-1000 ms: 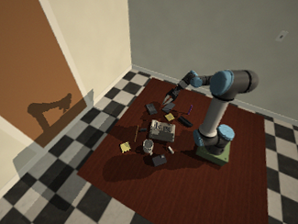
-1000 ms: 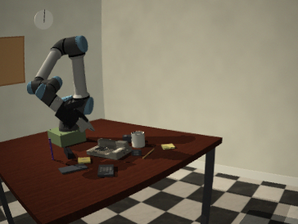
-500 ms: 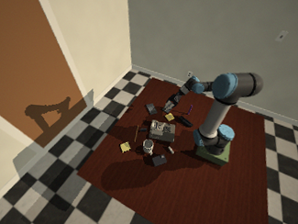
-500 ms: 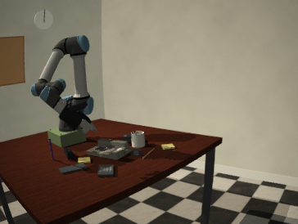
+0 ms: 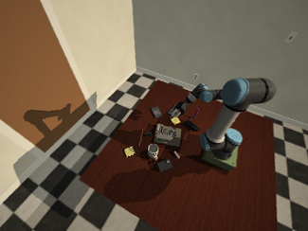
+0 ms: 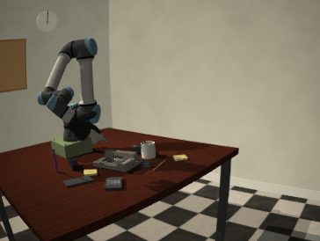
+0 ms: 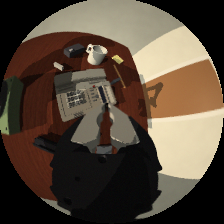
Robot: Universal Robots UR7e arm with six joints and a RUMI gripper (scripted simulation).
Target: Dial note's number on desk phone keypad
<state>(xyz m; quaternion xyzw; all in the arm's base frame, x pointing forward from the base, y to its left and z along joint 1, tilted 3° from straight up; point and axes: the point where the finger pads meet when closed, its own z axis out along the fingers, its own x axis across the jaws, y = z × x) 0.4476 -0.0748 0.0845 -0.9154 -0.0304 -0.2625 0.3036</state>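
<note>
From the wrist view, the pincer (image 7: 105,116) was nearest: its two jaws were pressed together with nothing between them, forming a single blunt tip suited to poking one key rather than pinching it. That tip hung in the air above the bench (image 6: 185,164), short of the desk phone (image 7: 82,92) and not touching it. Just beyond the tip lay the phone's keypad (image 7: 75,98), a block of pale keys too small to read singly, and the handset (image 6: 120,154) appeared to lie in its cradle along the phone's body.

As a judgement, the dialling had not begun: no key showed contact, and the tip stood above the phone's near edge, so every digit was left to press. The digits on any note could not be read. One yellow note (image 5: 175,121) lay near the phone on the arm's side, and another yellow note (image 5: 129,150) lay further off, past a white mug (image 5: 153,151); which of them carried the number could not be told.

Further back, the arm (image 6: 83,83) rose from its green base block (image 6: 58,145), folded over at the elbow high above, and came down with the wrist tilted toward the phone.
</note>
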